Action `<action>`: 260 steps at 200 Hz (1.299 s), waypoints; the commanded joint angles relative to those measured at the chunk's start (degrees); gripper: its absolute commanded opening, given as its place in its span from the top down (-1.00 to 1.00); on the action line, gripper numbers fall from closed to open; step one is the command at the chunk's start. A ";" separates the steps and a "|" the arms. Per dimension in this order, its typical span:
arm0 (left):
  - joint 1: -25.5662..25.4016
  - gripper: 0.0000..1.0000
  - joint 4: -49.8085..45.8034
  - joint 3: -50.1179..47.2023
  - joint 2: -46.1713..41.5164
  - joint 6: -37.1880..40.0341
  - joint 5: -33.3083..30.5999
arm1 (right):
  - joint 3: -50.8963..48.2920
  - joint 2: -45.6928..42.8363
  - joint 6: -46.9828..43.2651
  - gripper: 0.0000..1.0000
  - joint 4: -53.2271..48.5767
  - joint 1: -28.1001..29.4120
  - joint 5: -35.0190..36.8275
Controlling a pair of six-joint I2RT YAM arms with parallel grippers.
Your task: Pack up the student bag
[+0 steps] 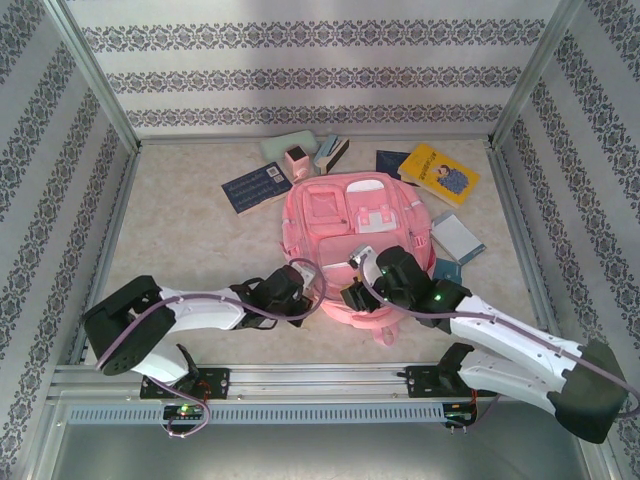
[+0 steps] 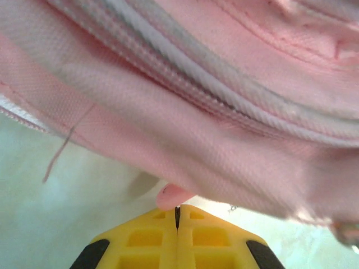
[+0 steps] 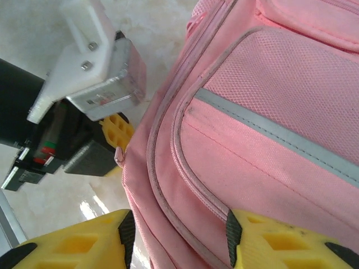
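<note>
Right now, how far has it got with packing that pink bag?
Barely started. Nothing looks packed: the yellow book, dark blue book and other items lie around the student bag. In hand: the left gripper is shut on a small pink tab at the bag's edge, and the right gripper straddles its side. Opening and filling remain.

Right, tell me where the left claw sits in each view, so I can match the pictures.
Top view: the left claw is at the pink backpack's near left edge.
Left wrist view: shut yellow tips at bottom centre, pinching a small pink tab under the bag.
Right wrist view: it is at left, against the bag's side.
Shared landmark: the backpack's zip seam.
</note>
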 commanded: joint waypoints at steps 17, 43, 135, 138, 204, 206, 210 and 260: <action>0.88 1.00 5.88 -2.63 -4.01 -0.92 1.02 | 7.10 6.53 -10.26 -0.08 -6.67 1.60 -0.60; 0.88 1.00 7.20 -3.80 -5.25 -1.17 1.60 | 9.09 10.01 -12.73 -0.18 -8.34 3.44 -1.64; 2.96 0.66 7.05 -13.26 -22.20 -4.30 -5.71 | 11.16 16.69 -26.76 -0.33 -10.88 8.78 5.69; 3.06 0.65 6.79 -13.54 -23.15 -4.53 -5.89 | 11.33 17.47 -26.86 -0.33 -10.73 8.78 6.16; 3.87 0.35 -0.23 -16.57 -35.14 -5.04 -7.40 | 15.06 28.53 -27.79 0.12 -7.39 9.74 12.98; 3.87 0.33 -0.45 -16.55 -35.31 -4.97 -7.48 | 15.06 28.65 -27.88 0.18 -7.21 9.72 13.39; 3.87 0.28 -0.89 -16.49 -35.59 -4.95 -7.55 | 15.13 28.79 -28.02 0.28 -7.10 9.68 14.30; 3.87 -0.36 -5.45 -15.19 -36.27 -5.96 -11.28 | 14.62 25.28 -28.38 1.00 -5.46 9.57 19.40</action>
